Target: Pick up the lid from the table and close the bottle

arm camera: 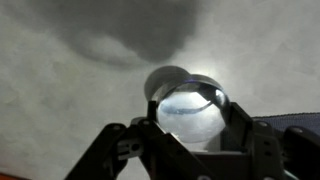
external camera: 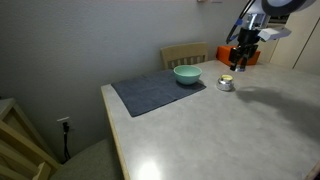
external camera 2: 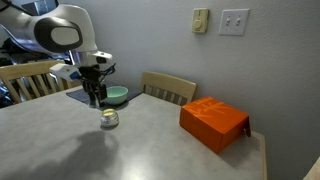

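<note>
The bottle [external camera: 226, 83] is a small squat shiny silvery jar with a pale yellowish top. It stands on the light table [external camera: 230, 130], right of the teal bowl, and shows in both exterior views [external camera 2: 109, 119]. My gripper [external camera: 238, 58] hangs just above and beside it [external camera 2: 95, 97]. In the wrist view the gripper [arm camera: 195, 108] is shut on the lid [arm camera: 190, 122], a round greyish-silver cap between the two fingers. A round rim behind the lid looks like the bottle [arm camera: 165, 78], mostly hidden.
A teal bowl [external camera: 187, 74] sits on a dark grey mat [external camera: 155, 92], and shows behind the arm [external camera 2: 117, 95]. An orange box [external camera 2: 213, 123] lies on the table. Wooden chairs [external camera 2: 170, 88] stand at the table's edge.
</note>
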Controlling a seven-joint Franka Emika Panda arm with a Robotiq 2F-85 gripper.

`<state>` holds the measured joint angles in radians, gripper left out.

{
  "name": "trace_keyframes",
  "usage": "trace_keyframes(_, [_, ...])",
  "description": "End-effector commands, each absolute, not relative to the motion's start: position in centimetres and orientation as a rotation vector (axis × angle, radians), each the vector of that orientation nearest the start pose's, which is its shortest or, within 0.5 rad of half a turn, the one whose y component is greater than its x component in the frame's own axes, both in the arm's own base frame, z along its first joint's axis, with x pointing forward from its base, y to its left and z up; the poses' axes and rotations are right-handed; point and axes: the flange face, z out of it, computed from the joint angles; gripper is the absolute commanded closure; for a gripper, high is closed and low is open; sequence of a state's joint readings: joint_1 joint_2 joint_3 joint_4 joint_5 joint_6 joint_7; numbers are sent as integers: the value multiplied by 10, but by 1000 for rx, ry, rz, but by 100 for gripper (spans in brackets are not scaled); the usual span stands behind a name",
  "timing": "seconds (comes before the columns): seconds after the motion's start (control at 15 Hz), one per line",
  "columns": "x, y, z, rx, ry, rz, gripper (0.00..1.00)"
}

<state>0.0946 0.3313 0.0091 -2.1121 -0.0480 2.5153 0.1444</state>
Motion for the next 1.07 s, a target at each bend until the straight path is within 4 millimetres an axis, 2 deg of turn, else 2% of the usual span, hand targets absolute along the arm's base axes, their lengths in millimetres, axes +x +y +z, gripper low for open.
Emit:
trace_keyframes(0.0, [582,57,251,-3169,-8,-57,56])
trace_keyframes(0.27, [577,61,242,-3176,-19,-11,56])
trace_keyframes(0.4, [579,62,245,-3167,-5,-43,56])
trace_keyframes(0.47, [579,62,244,-3167,-5,-42,31])
trace_keyframes(0.67, [579,63,245,-3166,-5,-43,31])
trace_keyframes(0.73, [580,62,245,-3176,-7,-60,56])
trace_keyframes(1.0, [593,62,251,-3166,-56,-115,56])
